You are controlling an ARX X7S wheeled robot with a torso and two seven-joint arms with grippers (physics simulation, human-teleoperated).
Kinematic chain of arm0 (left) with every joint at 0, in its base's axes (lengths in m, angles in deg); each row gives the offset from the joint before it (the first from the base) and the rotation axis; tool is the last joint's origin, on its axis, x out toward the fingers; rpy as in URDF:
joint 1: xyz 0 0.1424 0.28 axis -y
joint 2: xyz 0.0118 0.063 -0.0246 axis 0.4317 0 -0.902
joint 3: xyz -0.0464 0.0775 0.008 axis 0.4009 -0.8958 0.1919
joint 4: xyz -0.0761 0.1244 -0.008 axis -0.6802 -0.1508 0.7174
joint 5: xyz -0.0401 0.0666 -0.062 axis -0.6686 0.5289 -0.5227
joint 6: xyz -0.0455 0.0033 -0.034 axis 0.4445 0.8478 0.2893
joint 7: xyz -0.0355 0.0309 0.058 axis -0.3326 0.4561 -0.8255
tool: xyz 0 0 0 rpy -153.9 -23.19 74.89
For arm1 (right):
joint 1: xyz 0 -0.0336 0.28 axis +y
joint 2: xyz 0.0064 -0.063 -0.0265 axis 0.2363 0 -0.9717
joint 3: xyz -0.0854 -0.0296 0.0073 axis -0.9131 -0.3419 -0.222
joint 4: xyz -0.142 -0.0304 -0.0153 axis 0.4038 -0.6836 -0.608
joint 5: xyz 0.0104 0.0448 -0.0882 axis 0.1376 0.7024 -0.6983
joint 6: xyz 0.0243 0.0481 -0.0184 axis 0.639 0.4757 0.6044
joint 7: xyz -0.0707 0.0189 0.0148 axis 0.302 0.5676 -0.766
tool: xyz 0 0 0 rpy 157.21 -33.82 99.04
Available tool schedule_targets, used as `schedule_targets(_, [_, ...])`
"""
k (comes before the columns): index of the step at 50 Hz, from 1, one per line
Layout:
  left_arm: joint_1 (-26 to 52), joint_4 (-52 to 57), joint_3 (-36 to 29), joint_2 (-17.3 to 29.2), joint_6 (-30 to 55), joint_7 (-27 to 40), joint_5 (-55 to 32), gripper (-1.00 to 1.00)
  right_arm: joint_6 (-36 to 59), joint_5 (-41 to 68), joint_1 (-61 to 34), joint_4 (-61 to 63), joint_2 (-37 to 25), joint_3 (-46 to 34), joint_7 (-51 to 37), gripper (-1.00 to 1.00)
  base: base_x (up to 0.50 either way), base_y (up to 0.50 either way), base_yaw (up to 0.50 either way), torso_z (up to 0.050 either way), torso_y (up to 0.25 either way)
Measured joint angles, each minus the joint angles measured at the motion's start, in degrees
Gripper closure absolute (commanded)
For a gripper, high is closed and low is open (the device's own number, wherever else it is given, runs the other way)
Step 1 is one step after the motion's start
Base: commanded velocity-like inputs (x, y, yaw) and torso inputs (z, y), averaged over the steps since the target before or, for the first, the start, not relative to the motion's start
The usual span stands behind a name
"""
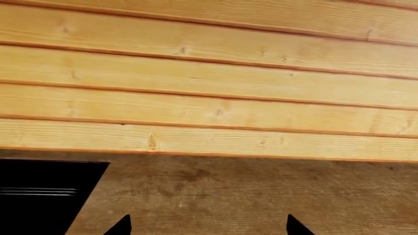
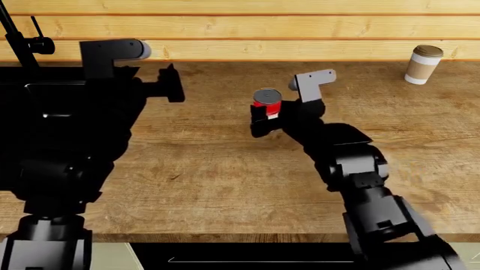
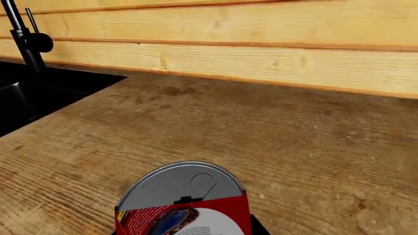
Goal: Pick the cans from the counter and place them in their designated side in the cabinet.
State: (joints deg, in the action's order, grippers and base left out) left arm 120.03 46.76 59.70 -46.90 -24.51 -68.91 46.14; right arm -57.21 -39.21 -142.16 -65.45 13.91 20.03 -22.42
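Observation:
A can (image 2: 267,102) with a red-and-white label and a pale metal top sits in my right gripper (image 2: 262,119), which is shut on it over the middle of the counter (image 2: 210,169). In the right wrist view the same can (image 3: 185,203) fills the space between the jaws and hides them. My left gripper (image 2: 172,84) hovers by the sink's right edge. In the left wrist view it (image 1: 209,226) is open, with only bare counter (image 1: 248,196) between its fingertips (image 1: 121,227). The cabinet is partly in view.
A black sink (image 2: 53,107) with a black tap (image 3: 23,39) is set in the counter at the left. A white paper cup (image 2: 424,64) with a tan sleeve and a brown lid stands far right by the plank wall (image 2: 262,34). The counter's front edge (image 2: 225,237) runs below.

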Motion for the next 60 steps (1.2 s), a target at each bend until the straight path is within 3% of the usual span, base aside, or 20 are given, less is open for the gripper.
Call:
schedule_targets(11, [-0.49,1.59,-0.18,0.59,-0.48,0.50,0.26,-1.00,20.90,6.56,5.29,35.18,-9.70,7.19,-14.20,1.00,0.00,0.00,0.00,0.000,0.000])
schedule_targets(20, [-0.57,2.76,-0.63,0.98,-0.57,0.82,0.48,-1.00,30.52,9.93,7.06,50.92,-14.55,12.28,-21.44,1.00,-0.03,0.10,0.00,0.000,0.002])
schedule_targets(34, [-0.79,4.16,-0.69,1.73,-0.46,1.22,0.45,-1.00,35.78,12.60,8.00,60.44,-17.03,14.78,-25.39,1.00,-0.14,0.50,0.00,0.000,0.000])
schedule_targets(60, [-1.17,4.60,-0.63,2.25,-0.72,1.60,0.12,-1.00,37.33,14.32,8.82,63.78,-17.71,15.21,-26.58,1.00,-0.11,0.50,0.00,0.000,0.000])
